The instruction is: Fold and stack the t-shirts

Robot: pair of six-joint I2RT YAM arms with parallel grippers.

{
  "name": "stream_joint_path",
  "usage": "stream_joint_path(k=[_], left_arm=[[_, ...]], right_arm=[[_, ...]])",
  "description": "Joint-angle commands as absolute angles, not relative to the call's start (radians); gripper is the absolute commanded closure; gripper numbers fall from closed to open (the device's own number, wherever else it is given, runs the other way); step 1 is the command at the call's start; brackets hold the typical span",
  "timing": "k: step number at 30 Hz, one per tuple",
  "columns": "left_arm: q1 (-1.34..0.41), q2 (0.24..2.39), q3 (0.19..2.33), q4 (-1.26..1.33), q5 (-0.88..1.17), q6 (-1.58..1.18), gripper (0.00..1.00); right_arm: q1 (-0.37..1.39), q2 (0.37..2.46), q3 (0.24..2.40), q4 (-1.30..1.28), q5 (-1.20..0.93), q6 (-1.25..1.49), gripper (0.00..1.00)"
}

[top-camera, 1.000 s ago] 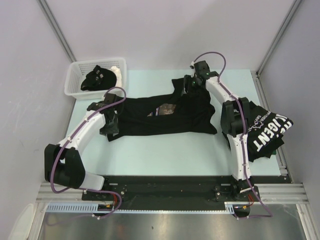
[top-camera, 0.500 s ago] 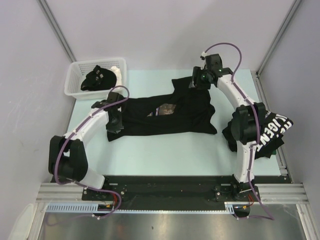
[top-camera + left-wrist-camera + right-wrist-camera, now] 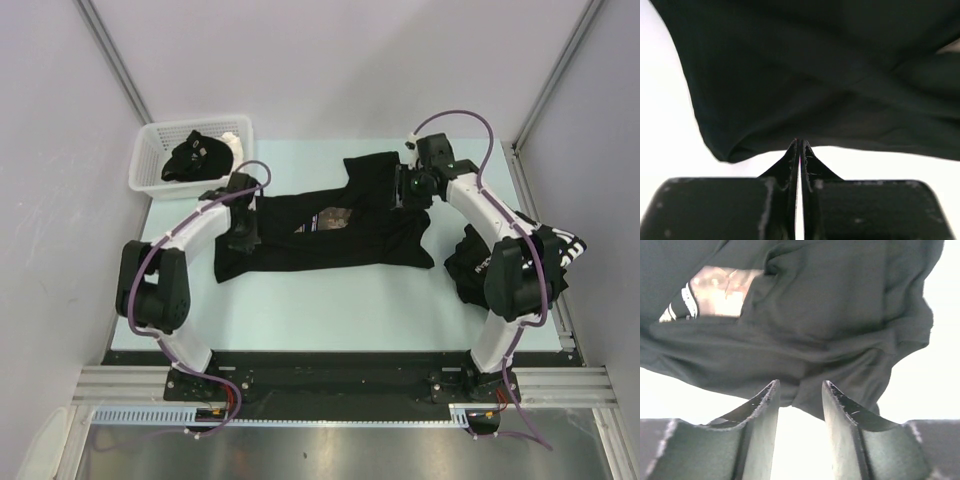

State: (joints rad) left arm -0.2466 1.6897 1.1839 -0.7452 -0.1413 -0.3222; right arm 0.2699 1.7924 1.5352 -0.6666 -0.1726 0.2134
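Both arms have swung out along the printed t-shirt, which lies spread just right of the basket. At the end nearest the basket, the left gripper is pressed together above the hem. At the end farthest from the basket, the right gripper is spread, probably lining up a fold.

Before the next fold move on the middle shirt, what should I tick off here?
1. Left claw shut above the shirt hem: ok. Cloth pinched: no.
2. Right claw open, a cloth fold at its gap: not ok, no grip yet.
3. Shirt lying flat: not ok, creased, print partly covered.
4. Lettered shirt set aside at the far right: ok.
5. Basket apart from the spread cloth: ok.
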Motion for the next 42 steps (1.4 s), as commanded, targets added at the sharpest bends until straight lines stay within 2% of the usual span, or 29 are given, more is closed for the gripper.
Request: stream_joint_path(k=[1,6,9,15,17,27,36,42], left_arm=[[-0.253,1.655,1.317,-0.718,-0.112,-0.313,0.9],[-0.255,1.539,1.359,-0.709,-0.104,-0.302,0.75],[-0.256,1.457,1.353,-0.706,-0.097,-0.31,0.72],[-0.259,1.33,1.286,-0.716,-0.057,-0.356,0.69],[-0.262,1.286,1.261,-0.719,-0.046,-0.371,0.69],[-0.279,1.148,1.132,-0.824,-0.038,-0.385,0.68],[-0.29,1.091,1.1,-0.913,-0.055,-0.39,0.68],[-0.296,1.077,1.112,-0.951,-0.064,-0.399,0.67]], right_arm=[[0.219,1.821,1.613,-0.563,-0.121,0.189,0.55],[0.202,2.028,1.874,-0.612,-0.074,0.155,0.52],[0.195,2.172,2.055,-0.646,-0.069,0.149,0.48],[0.169,2.39,2.307,-0.644,-0.089,0.137,0.26],[0.147,2.428,2.335,-0.626,-0.104,0.129,0.0],[0.107,2.474,2.355,-0.471,-0.199,0.066,0.0],[0.12,2.557,2.401,-0.354,-0.33,0.075,0.0],[0.123,2.597,2.404,-0.311,-0.341,0.083,0.06]])
